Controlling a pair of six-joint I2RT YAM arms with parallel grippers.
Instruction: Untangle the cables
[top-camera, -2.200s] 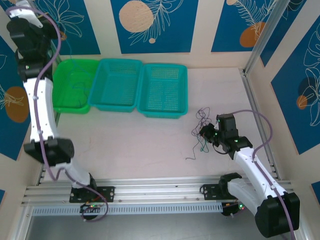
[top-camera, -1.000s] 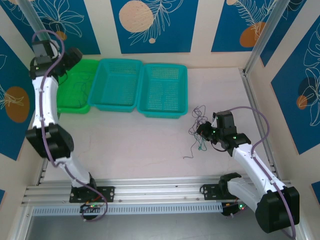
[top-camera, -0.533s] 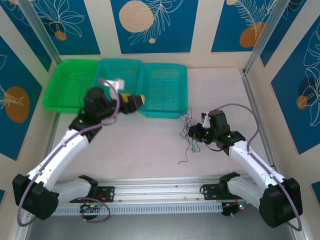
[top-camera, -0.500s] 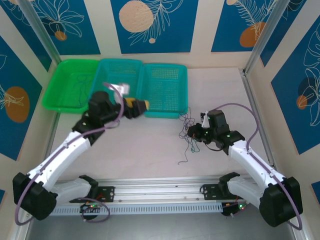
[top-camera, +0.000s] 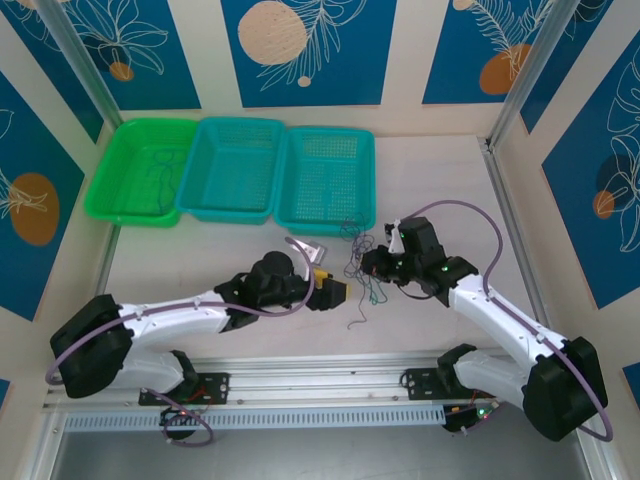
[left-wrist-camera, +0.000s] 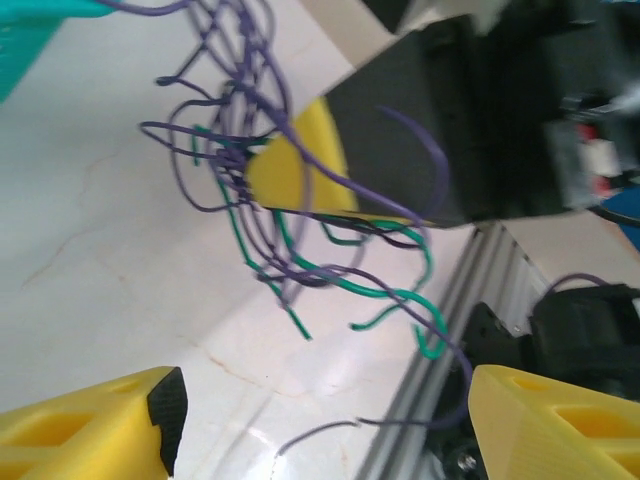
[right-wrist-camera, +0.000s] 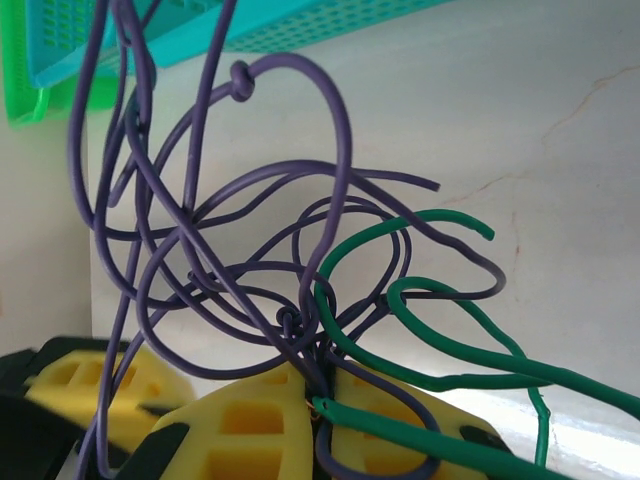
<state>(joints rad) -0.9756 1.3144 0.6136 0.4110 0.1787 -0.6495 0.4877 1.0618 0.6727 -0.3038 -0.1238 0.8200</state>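
Left gripper (top-camera: 338, 290), fingers spread wide, lines up on the cables (right-wrist-camera: 300, 320) pinched in the right gripper (top-camera: 367, 264)!
The knot hangs off the right gripper's shut tips, purple and green ends trailing toward the left gripper just beside it, so that's the arm nearer a loose strand, I'd say.

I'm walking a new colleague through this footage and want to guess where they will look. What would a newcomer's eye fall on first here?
First, the snarl of purple and green cables pinched in the right hand, just in front of the teal baskets. Next, the left hand, its yellow fingers spread open, close beside the dangling strands. At the far left sits a bright green basket.
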